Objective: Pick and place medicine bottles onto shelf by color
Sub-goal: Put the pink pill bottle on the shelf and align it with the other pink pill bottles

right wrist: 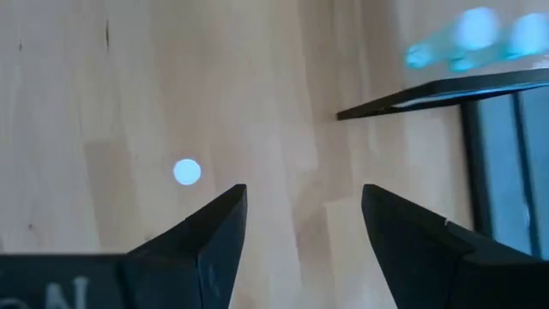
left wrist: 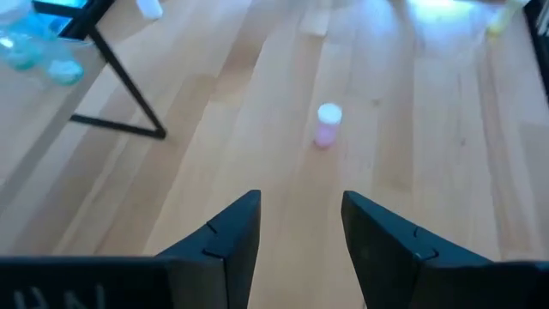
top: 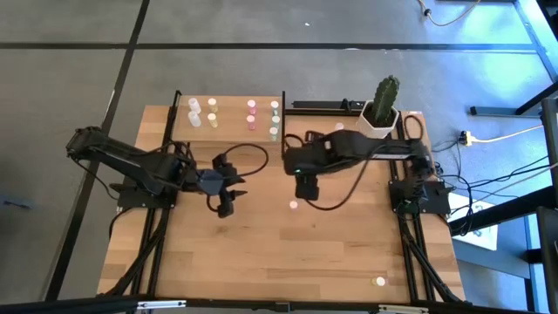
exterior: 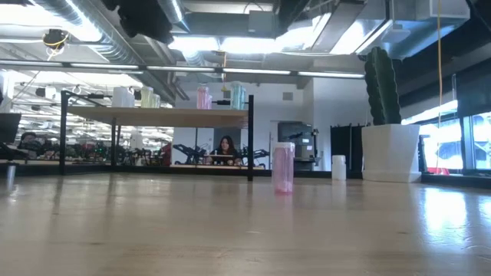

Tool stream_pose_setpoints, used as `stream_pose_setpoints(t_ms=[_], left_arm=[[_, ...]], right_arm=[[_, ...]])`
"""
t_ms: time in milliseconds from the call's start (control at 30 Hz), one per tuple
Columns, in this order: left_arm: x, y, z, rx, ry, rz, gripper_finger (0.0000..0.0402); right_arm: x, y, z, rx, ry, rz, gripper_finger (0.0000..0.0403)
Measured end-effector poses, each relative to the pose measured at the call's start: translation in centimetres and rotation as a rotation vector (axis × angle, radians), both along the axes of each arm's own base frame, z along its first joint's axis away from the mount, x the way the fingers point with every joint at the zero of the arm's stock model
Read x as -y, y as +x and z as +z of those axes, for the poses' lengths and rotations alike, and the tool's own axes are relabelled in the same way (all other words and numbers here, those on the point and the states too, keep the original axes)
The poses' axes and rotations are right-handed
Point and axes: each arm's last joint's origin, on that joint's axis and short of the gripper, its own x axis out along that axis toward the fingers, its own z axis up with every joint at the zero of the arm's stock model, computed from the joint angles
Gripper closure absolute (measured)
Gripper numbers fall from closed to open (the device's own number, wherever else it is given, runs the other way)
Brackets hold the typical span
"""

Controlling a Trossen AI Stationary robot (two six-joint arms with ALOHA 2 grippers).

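Observation:
A pink medicine bottle (top: 294, 205) (exterior: 283, 166) stands upright on the table near its middle. My right gripper (top: 307, 192) (right wrist: 304, 193) hangs open above the table just beyond the bottle, which shows from above in its wrist view (right wrist: 186, 172). My left gripper (top: 227, 208) (left wrist: 300, 202) stands open to the bottle's left, pointing at it (left wrist: 328, 124), with nothing between its fingers. The shelf (top: 231, 98) at the table's far edge carries white, yellow, pink and green bottles in columns (top: 251, 113).
A white pot with a cactus (top: 382, 109) stands at the far right, with a white bottle (exterior: 338, 167) to its left. A pale yellow bottle (top: 378, 281) stands near the table's near right corner. The shelf's black legs (left wrist: 120, 77) rise left of the pink bottle.

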Motion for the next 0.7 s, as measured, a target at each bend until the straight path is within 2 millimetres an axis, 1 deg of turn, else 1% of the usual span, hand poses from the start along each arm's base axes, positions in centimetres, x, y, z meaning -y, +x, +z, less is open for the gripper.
stream_pose_setpoints(t_ms=[133,267,433,533,700], left_arm=[[0.1,0.4,-1.3,0.049,-0.013,-0.002,0.0244],[0.3,0.8,-2.4,0.108,0.000,-0.038,0.0244],[0.4,1.3,-3.6,0.197,0.036,-0.084,0.0244],[0.7,2.3,-4.6,0.188,0.061,-0.113,0.0244],[1.2,5.1,-6.1,0.116,0.078,-0.181,0.0244]], right_arm=[[-0.5,-1.8,2.0,0.053,-0.035,0.025,0.0170],[-1.1,-3.7,3.8,0.103,-0.031,0.058,0.0170],[-1.9,-5.5,5.4,0.155,-0.022,0.092,0.0170],[-2.3,-6.4,6.1,0.179,-0.017,0.112,0.0170],[-2.7,-7.2,6.7,0.200,-0.013,0.131,0.0170]])
